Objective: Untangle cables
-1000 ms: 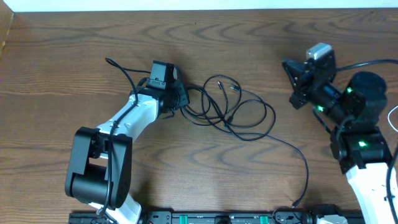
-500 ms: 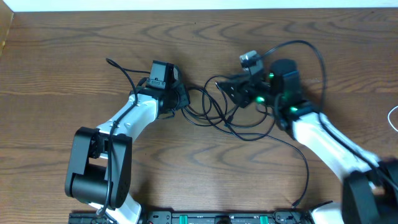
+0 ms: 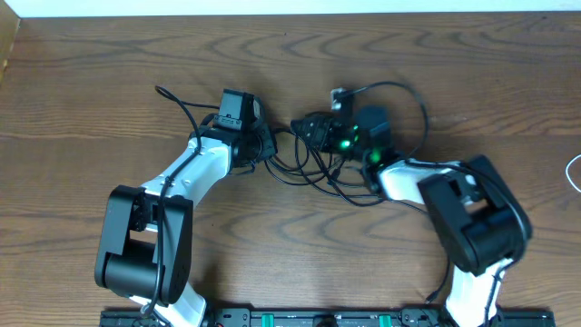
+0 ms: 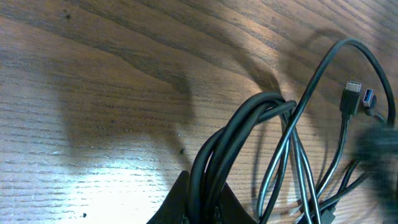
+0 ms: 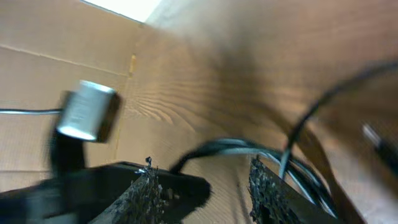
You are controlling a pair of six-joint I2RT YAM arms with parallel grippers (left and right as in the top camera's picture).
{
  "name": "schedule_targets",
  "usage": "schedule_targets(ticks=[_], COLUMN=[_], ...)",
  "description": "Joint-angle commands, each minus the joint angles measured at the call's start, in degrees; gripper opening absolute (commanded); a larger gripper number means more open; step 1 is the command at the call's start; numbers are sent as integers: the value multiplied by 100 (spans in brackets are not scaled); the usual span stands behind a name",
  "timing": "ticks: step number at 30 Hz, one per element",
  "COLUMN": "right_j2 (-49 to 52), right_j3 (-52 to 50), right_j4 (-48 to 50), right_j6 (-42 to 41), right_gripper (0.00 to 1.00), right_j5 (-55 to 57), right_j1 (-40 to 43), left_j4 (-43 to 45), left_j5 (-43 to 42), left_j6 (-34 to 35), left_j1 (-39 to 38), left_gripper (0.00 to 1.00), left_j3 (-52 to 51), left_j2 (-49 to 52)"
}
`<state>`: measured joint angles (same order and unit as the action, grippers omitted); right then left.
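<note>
The cables (image 3: 292,175) are thin black cords lying in tangled loops on the wooden table (image 3: 109,54) between the two arms. My left gripper (image 3: 265,143) is shut on a bunch of black cable strands (image 4: 239,134), pinned low between its fingers (image 4: 180,202). Two small plug ends (image 4: 351,96) lie at the right of that view. My right gripper (image 3: 301,127) hovers open at the left part of the tangle, close to the left gripper. Between its rough pads (image 5: 264,193), a black cable (image 5: 230,146) arcs past without being gripped.
A white cable (image 3: 571,171) curls at the table's right edge. A black rail (image 3: 318,318) runs along the front edge. The right arm's body (image 3: 472,218) covers the table's lower right. The left arm's wrist (image 5: 87,115) shows blurred close by in the right wrist view.
The right arm swung from the far right across to the cable tangle and its jaws opened. The left gripper stayed put, still shut on the cables.
</note>
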<state>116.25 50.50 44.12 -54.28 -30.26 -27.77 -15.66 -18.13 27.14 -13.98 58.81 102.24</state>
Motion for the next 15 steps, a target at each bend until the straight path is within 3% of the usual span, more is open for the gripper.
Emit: schedule_targets(ticks=[1,7,10,15], right_j2=[201,256,409,813], right_j3=[39,50,116,527], right_j4=[4,-369,-358,-361], right_j6=[-398,-649,-1130,-1211], right_gripper=[46,60,61,61], right_j5=[730,1956,2096,1945], right_j1=[-208,-358,-378,-417], left_j4=[-22,-61,-188,-400], left_j5=[-68,-70,-70,-79], left_j6=[-33,-33,-35,-57], left_j1=[13,11,11,11], left_gripper=[8,8,8,8], left_j3=[66,66,66,66], left_j2=[68,68,68,68])
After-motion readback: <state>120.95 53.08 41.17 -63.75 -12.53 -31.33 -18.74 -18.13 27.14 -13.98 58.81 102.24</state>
